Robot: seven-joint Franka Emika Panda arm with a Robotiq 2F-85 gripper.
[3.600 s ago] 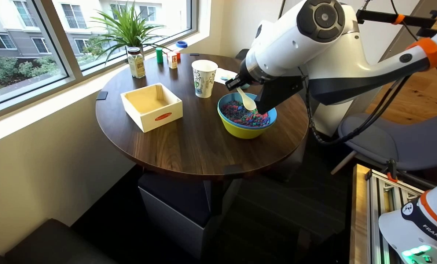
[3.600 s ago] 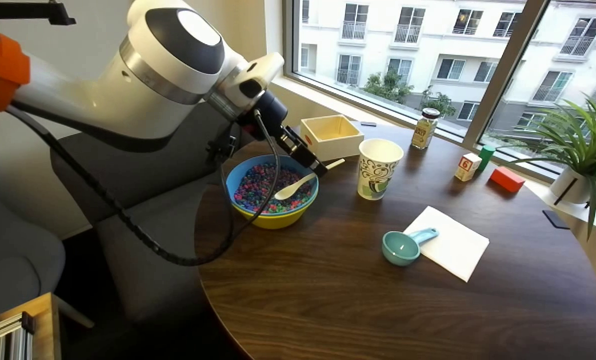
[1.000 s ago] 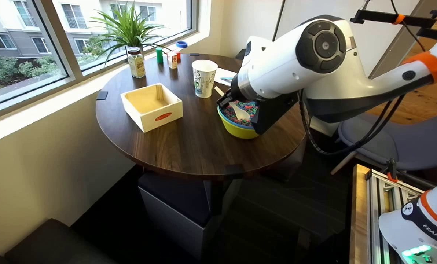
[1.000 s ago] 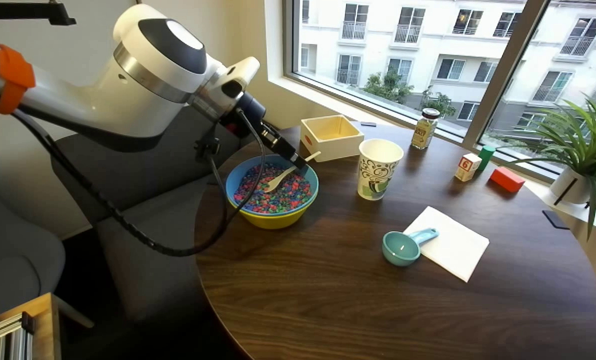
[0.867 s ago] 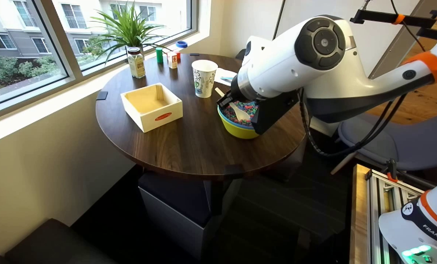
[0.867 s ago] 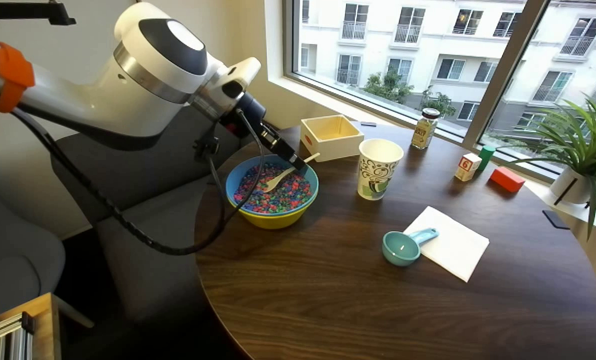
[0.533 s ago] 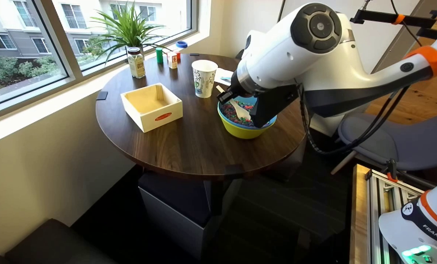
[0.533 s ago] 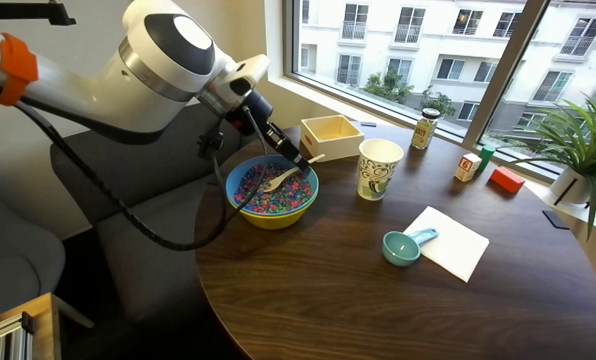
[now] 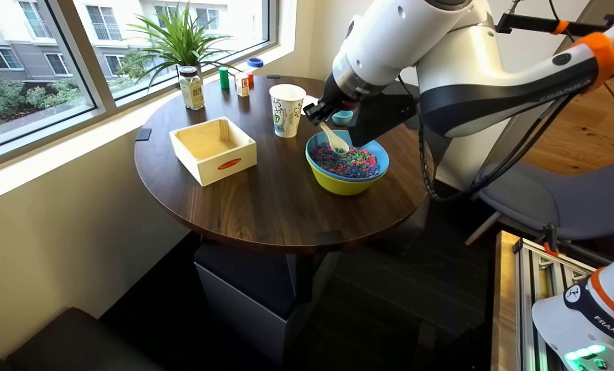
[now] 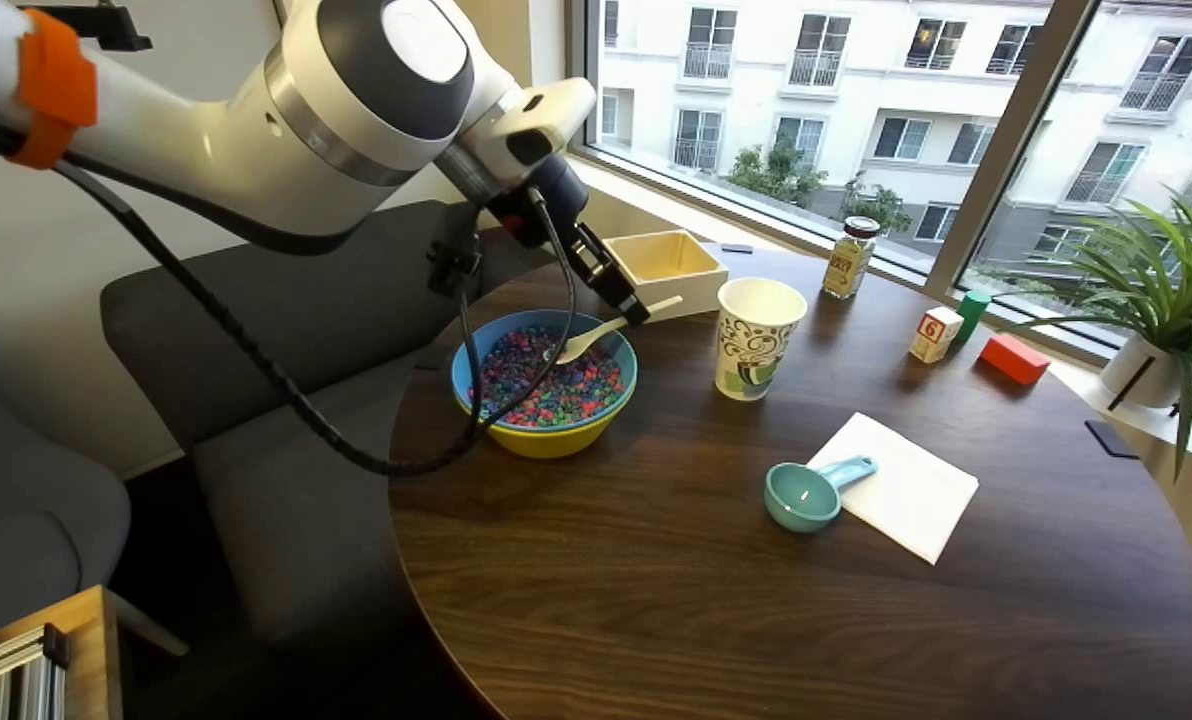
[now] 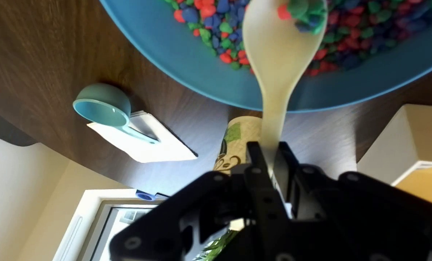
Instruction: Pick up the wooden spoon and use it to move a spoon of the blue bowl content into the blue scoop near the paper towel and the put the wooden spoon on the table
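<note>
Wrist view shows the black fingers [image 11: 254, 161] of the gripper [image 11: 268, 146] pressed together on the handle of the wooden spoon [image 11: 277, 79]. The spoon is tilted, with its wide end lower, and this end carries some red, green and blue pieces [image 11: 299, 9]. It is over the blue bowl [image 11: 187, 61], in which the multicoloured content [image 11: 216, 21] is lying. Near the bowl a paper cup [image 10: 756, 340] stands upright on the table [image 10: 656, 600]. Farther away is the blue scoop [image 10: 799, 505], and its handle reaches over the paper towel [image 10: 906, 490].
</note>
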